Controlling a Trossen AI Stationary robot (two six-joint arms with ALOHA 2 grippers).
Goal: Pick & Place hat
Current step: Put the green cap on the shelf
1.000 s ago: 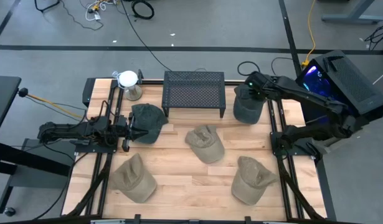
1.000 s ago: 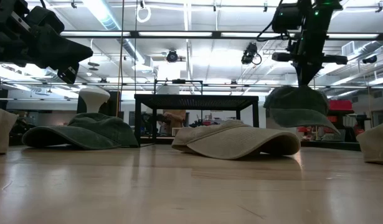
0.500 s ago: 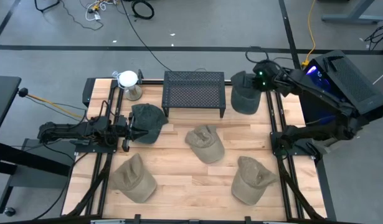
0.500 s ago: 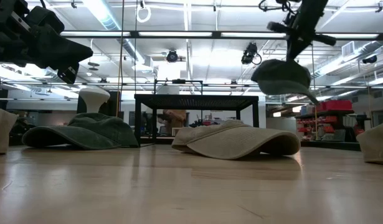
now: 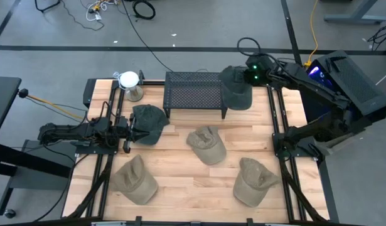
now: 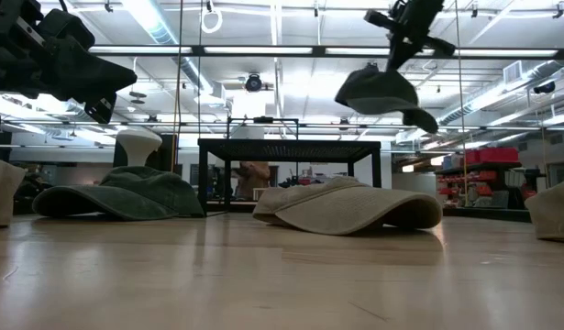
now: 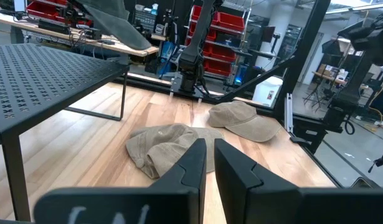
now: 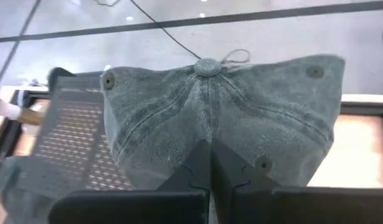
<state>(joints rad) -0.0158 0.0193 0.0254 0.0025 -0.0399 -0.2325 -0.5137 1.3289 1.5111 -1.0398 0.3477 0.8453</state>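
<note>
Roughly midway through one carry, by my read. Notes run from the table's left side to its right, per the high view.

Left arm: lying low along the left edge, the left gripper [image 5: 127, 133] just beside a dark green hat [image 5: 149, 123] on the wood. Its fingers [image 7: 192, 163] are nearly together with a thin gap, and nothing is between them. Looks like a waiting arm.

Near-left: a tan hat [image 5: 134, 179] lies on the table [image 5: 180, 194], untouched. At the back-left corner stands a small white-topped object [image 5: 129, 81]; I can't tell what it is.

Centre back: the black mesh stand [image 5: 195, 93], its top bare. Centre: another tan hat [image 5: 206, 144] flat on the wood.

Right of the stand: the right gripper [image 5: 248, 76] is clenched on the crown of a grey-green hat [image 5: 236, 88], pinching the fabric near the top button. The low view shows this hat hanging in the air, above the level of the stand's top and clear of everything else.

Near-right: a third tan hat [image 5: 252, 181], untouched.

Judgement: pick done, hat lifted; placing is left. The stand seems the likely target, though the task sentence doesn't say. Four hats remain on the table.

Writing: none legible on hats, stand or arms.
</note>
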